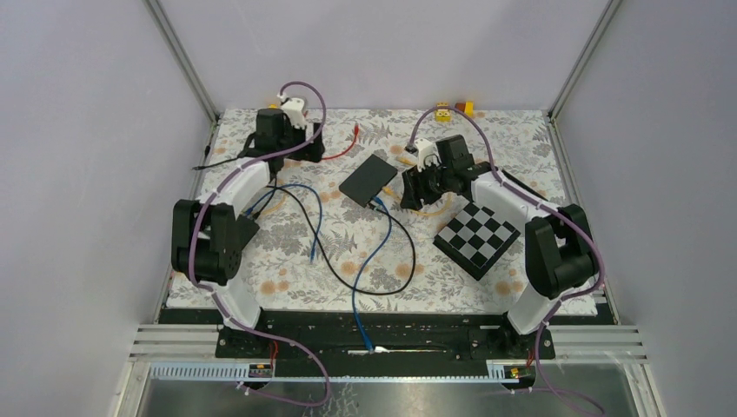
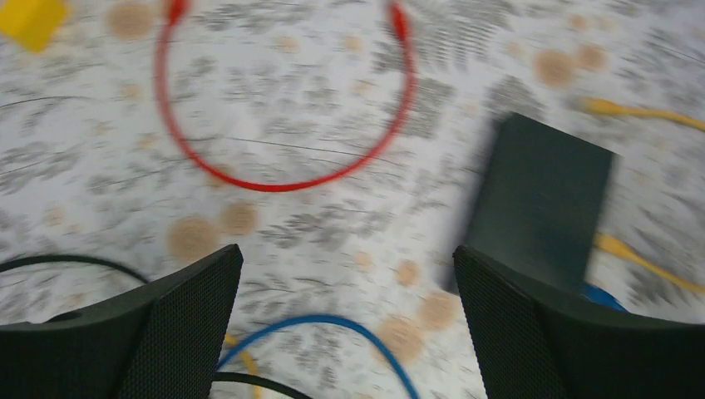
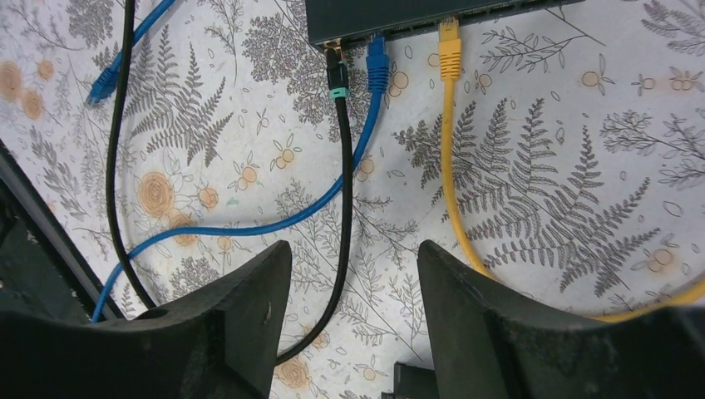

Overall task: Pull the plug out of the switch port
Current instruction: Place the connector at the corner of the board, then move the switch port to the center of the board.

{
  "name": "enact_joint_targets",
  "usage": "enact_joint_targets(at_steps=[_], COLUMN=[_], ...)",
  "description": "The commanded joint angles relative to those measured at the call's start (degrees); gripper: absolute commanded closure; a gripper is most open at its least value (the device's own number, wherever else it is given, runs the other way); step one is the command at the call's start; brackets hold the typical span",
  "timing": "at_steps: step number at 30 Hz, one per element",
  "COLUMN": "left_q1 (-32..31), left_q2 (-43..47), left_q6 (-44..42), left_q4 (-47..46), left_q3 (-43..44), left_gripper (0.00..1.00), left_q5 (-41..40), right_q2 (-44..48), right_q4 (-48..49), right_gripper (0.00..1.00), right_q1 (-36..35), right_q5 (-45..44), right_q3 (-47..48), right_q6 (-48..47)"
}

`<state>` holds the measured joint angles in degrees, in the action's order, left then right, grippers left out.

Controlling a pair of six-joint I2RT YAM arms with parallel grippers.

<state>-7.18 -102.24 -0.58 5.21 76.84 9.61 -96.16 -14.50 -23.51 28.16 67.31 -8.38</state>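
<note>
Fingers of the right gripper [image 3: 351, 262] filled the bottom of its wrist view, spread apart with nothing between them, over the floral mat [image 3: 540, 166] on the near side of the switch [image 3: 399, 12]. Three plugs stood side by side at the switch's near edge: a black plug [image 3: 335, 75], a blue plug [image 3: 377, 60] and a yellow plug [image 3: 449, 51]. Their cables trailed across the mat. Whether the black one was fully seated could not be told. Its cable ran on the mat under the gap between the fingers. Seen from above, the switch lay mid-table, skewed. The left gripper [image 2: 347, 258] hovered at the far left, fingers wide apart and empty. A red cable [image 2: 283, 183] lay looped just right of it, both ends free. A checkerboard [image 1: 478, 236] lay to the right.
</note>
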Motion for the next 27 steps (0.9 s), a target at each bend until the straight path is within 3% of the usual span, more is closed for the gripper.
enact_joint_targets(at_steps=[1,9,27], left_q1=[-3.77,-8.94,-9.87], left_q2=[3.73,-3.18,-19.79], left_q6=[-0.19,0.49,6.63], left_q4=[-5.03,-8.53,-8.77], left_q3=[-6.19,-4.85,7.96], left_gripper=[0.01,0.01,0.01], left_q5=[12.90,12.64,15.53], right_q2=[-4.02,-11.32,-25.20], right_q4=[0.57,0.70,2.99], right_gripper=[0.36,0.36,0.39], right_q1=[1.36,3.12,6.87], right_q5=[4.60,6.71,10.77], right_q3=[4.01,9.67,19.73], right_q6=[3.11,5.32,9.81])
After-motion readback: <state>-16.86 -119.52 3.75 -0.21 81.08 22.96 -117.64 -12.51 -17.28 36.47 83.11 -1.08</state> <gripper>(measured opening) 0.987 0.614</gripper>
